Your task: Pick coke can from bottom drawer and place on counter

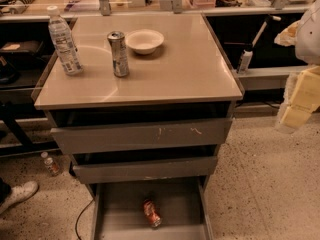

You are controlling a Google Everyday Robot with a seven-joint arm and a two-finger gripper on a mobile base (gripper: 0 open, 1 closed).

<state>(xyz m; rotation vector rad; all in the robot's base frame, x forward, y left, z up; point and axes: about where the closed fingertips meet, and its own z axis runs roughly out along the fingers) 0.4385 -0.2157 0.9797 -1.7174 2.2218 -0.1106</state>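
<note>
- Far right edge, off the cabinet's right side: gripper [300, 101], pale yellow, touching nothing. Spread wide open.
- Nearest to it: counter [185, 69], glossy tan, carrying 3 things toward its back left: white bowl [144, 40], tall silver can [118, 54] upright just beside it, water bottle [65, 41] upright further left.
- Below: 2 shallower drawers [142, 134], each slightly ajar.
- Lowest: bottom drawer [120, 209], pulled out.
- On its grey floor, well apart from the gripper: coke can [152, 213], lying on its side near the middle.
</note>
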